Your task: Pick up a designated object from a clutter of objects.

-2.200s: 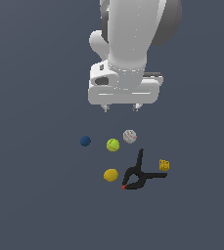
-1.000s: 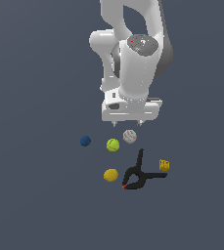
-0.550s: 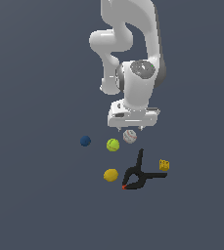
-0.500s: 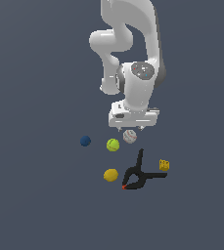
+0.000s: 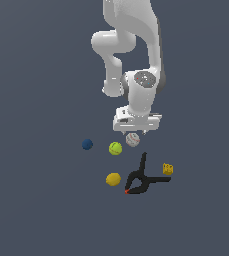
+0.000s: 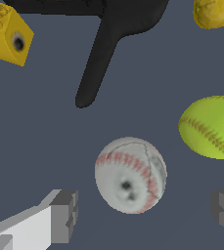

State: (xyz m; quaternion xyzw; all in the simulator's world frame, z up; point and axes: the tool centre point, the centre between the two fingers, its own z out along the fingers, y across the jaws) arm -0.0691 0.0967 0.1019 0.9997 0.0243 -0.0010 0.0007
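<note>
Over the last couple of seconds the arm has dropped steadily toward the clutter, and the end effector (image 5: pixel 136 131) now hangs just above the baseball (image 5: pixel 132 139), released, with its two fingers (image 6: pixel 59 215) spread wide on either side of the ball in the wrist view. That suggests the approach is nearly done; a little more descent and a squeeze remain. The baseball lies on the desk (image 5: pixel 36 200), just to the exterior view's right of the yellow-green ball (image 5: pixel 115 148), with the black clamp (image 5: pixel 142 178) nearer the camera. The objects themselves have not shifted. No readable brand or lettering shows anywhere; the baseball carries red stitching and some dark marks.
</note>
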